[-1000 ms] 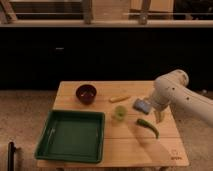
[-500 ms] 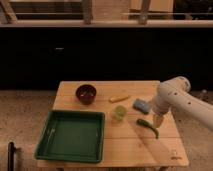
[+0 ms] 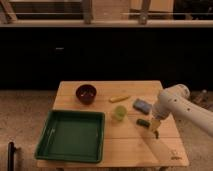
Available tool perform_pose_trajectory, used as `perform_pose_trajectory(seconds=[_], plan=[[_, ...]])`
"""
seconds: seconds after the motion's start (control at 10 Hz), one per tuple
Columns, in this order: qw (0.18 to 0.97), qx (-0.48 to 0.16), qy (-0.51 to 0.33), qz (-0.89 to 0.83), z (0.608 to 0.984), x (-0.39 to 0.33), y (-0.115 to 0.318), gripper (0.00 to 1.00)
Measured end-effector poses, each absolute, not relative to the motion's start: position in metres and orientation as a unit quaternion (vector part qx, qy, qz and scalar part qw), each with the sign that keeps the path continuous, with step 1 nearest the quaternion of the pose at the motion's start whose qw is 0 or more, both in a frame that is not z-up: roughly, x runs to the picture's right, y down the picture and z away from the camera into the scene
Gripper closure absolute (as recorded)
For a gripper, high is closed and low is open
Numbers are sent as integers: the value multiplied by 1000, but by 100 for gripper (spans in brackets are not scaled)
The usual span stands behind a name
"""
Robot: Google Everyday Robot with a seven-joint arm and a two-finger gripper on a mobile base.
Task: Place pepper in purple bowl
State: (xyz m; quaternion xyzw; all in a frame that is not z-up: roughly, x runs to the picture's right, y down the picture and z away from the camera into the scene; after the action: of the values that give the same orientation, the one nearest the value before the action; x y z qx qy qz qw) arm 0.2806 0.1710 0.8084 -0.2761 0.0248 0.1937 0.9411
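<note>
Dark green pepper (image 3: 143, 122) lies beneath the tool (image 3: 155, 126), well apart from purple bowl (image 3: 86, 93).

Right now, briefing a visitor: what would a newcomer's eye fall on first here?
The large green tray fills the front left of the table. At the right, the white arm holds its gripper over the dark green pepper, with the purple bowl across at the back left.
</note>
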Motion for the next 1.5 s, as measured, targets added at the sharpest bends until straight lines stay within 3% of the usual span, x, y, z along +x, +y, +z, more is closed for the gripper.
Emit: perform_pose_trajectory(seconds=[0.6, 1.5], plan=[[932, -271, 44, 238, 837, 273, 186, 20], [929, -265, 57, 251, 851, 270, 208, 20]])
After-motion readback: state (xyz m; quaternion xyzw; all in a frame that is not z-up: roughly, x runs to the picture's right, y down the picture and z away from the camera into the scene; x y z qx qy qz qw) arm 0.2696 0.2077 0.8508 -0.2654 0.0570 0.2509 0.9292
